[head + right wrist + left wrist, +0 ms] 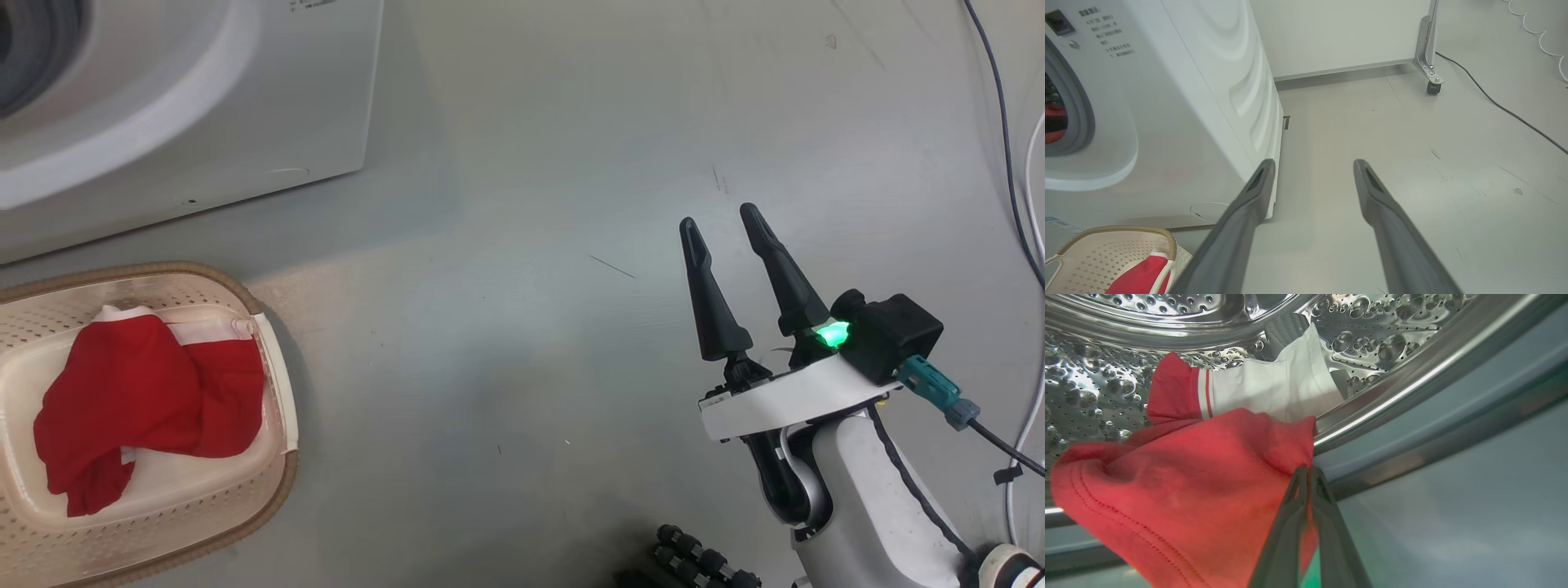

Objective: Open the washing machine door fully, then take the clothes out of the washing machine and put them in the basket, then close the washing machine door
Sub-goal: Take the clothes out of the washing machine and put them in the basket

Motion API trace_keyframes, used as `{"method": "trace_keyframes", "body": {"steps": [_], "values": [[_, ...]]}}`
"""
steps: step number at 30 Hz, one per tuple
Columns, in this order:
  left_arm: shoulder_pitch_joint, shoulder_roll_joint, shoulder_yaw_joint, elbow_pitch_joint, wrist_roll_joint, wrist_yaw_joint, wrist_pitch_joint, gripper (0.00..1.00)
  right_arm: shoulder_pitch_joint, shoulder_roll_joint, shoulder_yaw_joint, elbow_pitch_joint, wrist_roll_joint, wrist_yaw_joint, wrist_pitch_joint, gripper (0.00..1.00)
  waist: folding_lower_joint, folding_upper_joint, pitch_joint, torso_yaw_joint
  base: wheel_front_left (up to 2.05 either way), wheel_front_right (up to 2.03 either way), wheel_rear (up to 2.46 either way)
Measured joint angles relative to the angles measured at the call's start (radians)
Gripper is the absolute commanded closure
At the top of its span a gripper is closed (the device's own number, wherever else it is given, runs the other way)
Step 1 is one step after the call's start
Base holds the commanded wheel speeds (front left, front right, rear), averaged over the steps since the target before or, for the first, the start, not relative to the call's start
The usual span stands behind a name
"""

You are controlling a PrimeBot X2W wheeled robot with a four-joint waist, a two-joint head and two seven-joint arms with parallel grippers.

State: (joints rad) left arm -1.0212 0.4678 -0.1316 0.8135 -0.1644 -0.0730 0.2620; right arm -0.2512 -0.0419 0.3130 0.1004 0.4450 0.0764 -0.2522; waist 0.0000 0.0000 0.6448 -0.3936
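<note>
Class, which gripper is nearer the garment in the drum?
Left. The left gripper is shut on that garment at the drum; the right gripper hangs open over the floor outside.

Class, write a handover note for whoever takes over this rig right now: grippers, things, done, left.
Left gripper: shut on a red garment at the lip of the washing machine drum.
Right gripper: open, empty, over the floor.
Done: one red-and-white garment lies in the basket.
Left: carry the gripped garment to the basket, check the drum, close the door.
</note>
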Motion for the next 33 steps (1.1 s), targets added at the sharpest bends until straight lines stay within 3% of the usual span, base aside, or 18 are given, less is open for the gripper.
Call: {"method": "trace_keyframes", "body": {"steps": [4, 17, 33], "values": [[-0.001, -0.005, 0.004, 0.033, 0.0, 0.019, -0.021, 1.0, 0.0, 0.0, -0.005, 0.009, -0.008, 0.0, 0.0, 0.0, 0.0, 0.0, -0.015, 0.008, 0.0, 0.0, 0.0], [0.001, -0.038, 0.002, 0.087, -0.003, 0.019, -0.127, 1.0, 0.0, 0.0, -0.018, 0.039, -0.034, 0.001, 0.0, 0.0, 0.0, 0.0, -0.092, 0.04, 0.0, 0.0, 0.0], [0.053, -0.122, -0.038, 0.12, -0.026, -0.02, -0.277, 1.0, 0.021, -0.001, -0.065, 0.063, -0.062, 0.002, 0.0, 0.0, 0.0, 0.0, -0.216, 0.093, 0.0, 0.0, 0.0]]}}
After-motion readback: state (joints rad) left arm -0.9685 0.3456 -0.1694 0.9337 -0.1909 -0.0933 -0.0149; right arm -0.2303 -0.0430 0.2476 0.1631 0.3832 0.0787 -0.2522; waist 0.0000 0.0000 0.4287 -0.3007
